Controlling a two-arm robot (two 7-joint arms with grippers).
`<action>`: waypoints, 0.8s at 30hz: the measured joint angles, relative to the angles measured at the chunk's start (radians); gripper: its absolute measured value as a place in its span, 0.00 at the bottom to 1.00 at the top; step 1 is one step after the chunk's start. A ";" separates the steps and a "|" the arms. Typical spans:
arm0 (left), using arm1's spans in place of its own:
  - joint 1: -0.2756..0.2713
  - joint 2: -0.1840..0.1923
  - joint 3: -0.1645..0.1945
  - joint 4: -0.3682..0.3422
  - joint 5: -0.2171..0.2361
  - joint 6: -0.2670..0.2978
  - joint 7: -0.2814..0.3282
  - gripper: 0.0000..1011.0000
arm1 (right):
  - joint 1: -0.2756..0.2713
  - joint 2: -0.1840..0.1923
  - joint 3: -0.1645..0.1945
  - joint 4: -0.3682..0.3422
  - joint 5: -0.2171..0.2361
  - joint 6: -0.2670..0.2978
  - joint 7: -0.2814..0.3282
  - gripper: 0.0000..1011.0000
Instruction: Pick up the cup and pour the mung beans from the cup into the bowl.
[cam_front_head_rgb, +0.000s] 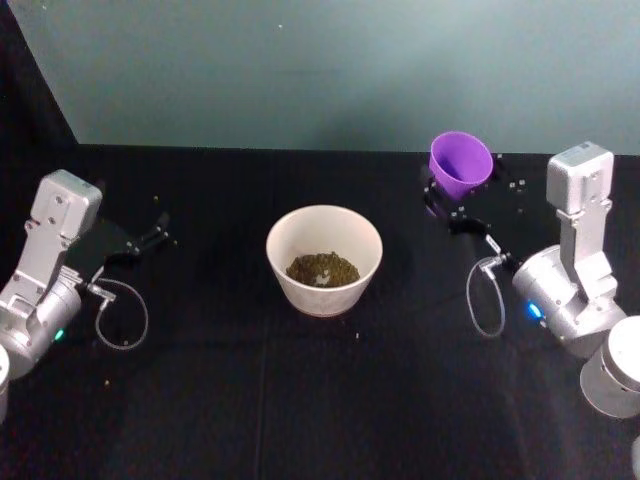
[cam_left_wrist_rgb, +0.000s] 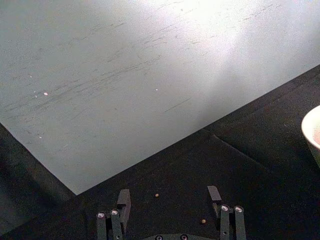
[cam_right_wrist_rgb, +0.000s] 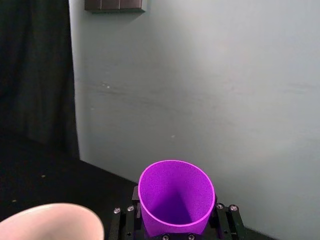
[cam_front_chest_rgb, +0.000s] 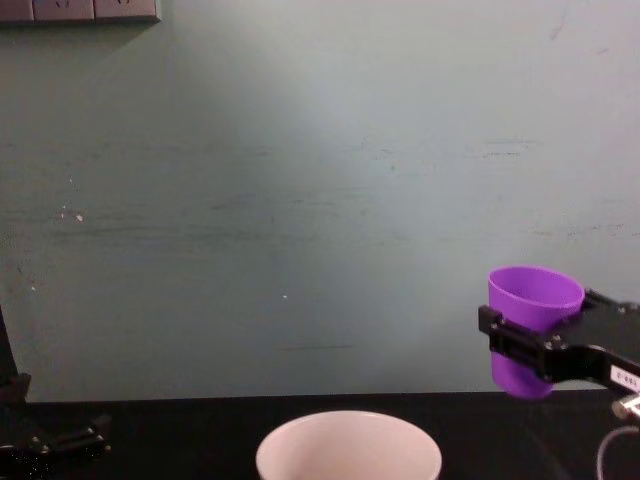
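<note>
Head view puts the black table (cam_front_head_rgb: 320, 400) under everything, and I place the rest against the bowl (cam_front_head_rgb: 324, 258), which stands near the middle of that table. It is wide, pale cream and upright, and the mung beans (cam_front_head_rgb: 322, 268) lie as a small olive heap on its bottom. My right gripper (cam_front_head_rgb: 462, 192) is to the right of the bowl and farther back, well apart from its rim. Its jaws are closed around the cup (cam_front_head_rgb: 461, 163), one finger on each side of the purple wall, and I hold it clear of the table. The cup's mouth faces upward, tipped only a little, and in my right wrist view the inside of the cup shows plain purple with no beans in what I can see. My left gripper (cam_left_wrist_rgb: 171, 204) sits low over the table to the left of the bowl, also well apart from it. Its jaws stand wide apart with nothing between them. Two stray beans (cam_left_wrist_rgb: 157, 195) lie on the black surface close to those fingers.
</note>
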 joint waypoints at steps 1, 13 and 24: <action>0.000 0.000 0.000 0.000 0.000 0.000 0.000 0.99 | 0.003 0.005 0.000 0.013 0.024 0.000 0.019 0.73; 0.000 0.000 0.000 0.000 0.000 0.000 0.000 0.99 | 0.040 0.043 -0.031 0.116 0.116 0.015 0.121 0.73; 0.000 0.000 0.000 0.000 0.000 0.000 0.000 0.99 | 0.055 0.058 -0.062 0.194 0.168 0.009 0.161 0.73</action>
